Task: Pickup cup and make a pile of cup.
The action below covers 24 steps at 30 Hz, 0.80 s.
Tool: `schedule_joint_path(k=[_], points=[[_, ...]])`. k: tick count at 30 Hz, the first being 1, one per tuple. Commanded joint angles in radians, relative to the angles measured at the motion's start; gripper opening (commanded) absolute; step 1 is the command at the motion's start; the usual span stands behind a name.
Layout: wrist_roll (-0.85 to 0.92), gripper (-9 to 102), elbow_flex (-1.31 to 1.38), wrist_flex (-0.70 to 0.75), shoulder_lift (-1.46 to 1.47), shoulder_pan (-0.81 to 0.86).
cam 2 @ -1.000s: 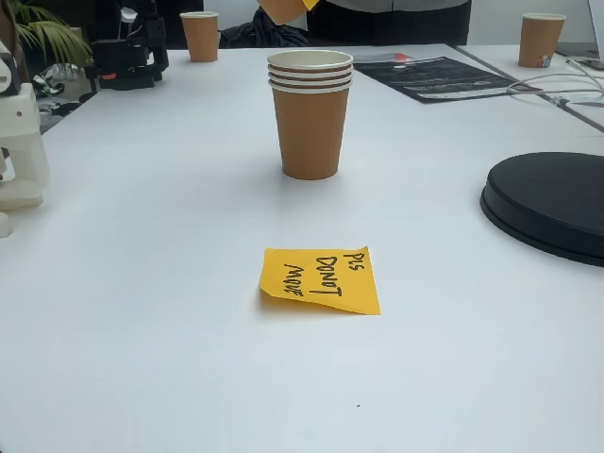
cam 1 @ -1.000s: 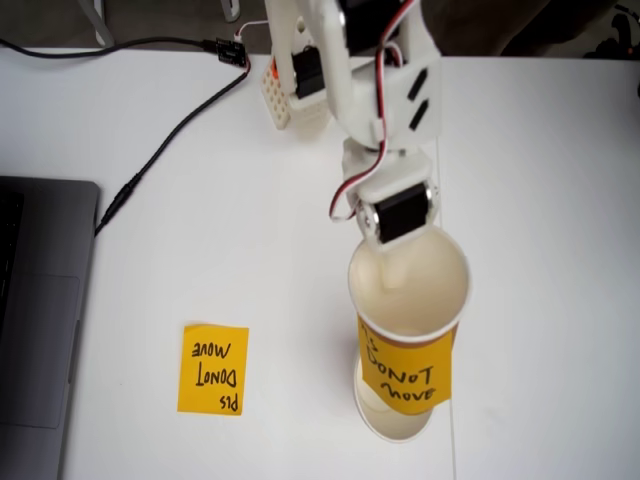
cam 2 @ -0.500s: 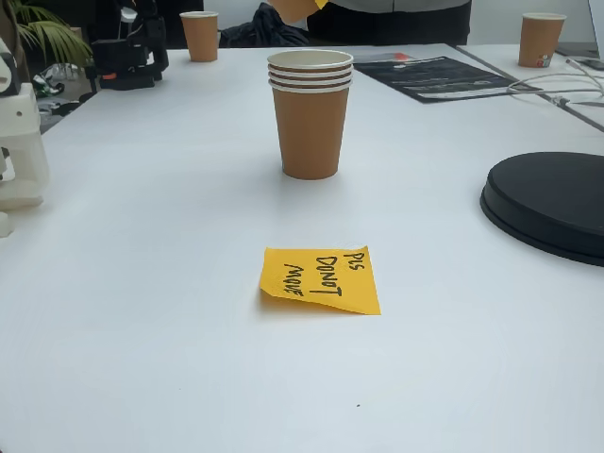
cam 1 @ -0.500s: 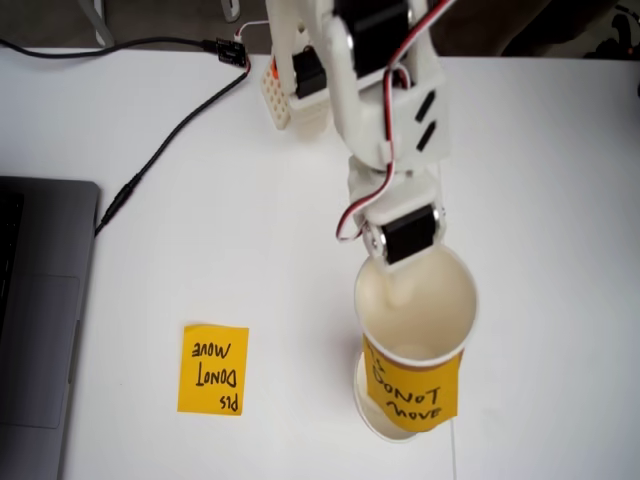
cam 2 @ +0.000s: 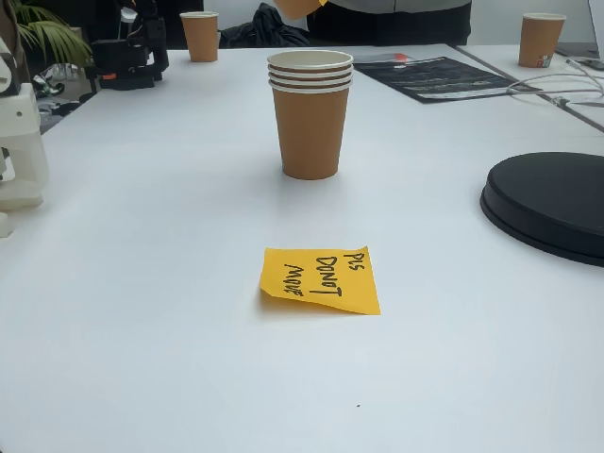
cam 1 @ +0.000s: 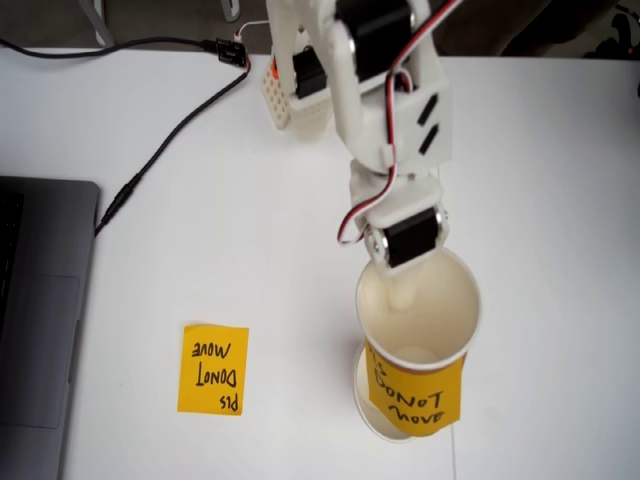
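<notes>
In a fixed view from above, my gripper is shut on the far rim of the cup. One finger reaches inside its cream-white wall. An orange "DO NOT MOVE" note sticks to the cup's outer wall. The cup hangs in the air, overlapping the pile of cup, whose white rim peeks out at its lower left. In the low fixed view the pile of cup stands upright mid-table with stacked rims. The cup's brown bottom shows at the top edge, well above the pile.
A loose orange note lies flat on the white table. A laptop and a black cable sit at the left from above. A black round disc and two far cups appear in the low view.
From above, the gripper and cup have drifted slightly right and toward the picture's bottom, over the pile. In the low view less of the cup's bottom shows at the top edge.
</notes>
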<state>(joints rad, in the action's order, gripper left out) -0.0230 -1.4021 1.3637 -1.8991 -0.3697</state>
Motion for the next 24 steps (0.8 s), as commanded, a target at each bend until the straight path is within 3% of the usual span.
schedule_joint_path(k=[1, 24], points=[[-0.005, -7, 0.038, 0.052, -0.006, -0.008], [-0.005, -7, 0.055, 0.086, 0.049, -0.008]])
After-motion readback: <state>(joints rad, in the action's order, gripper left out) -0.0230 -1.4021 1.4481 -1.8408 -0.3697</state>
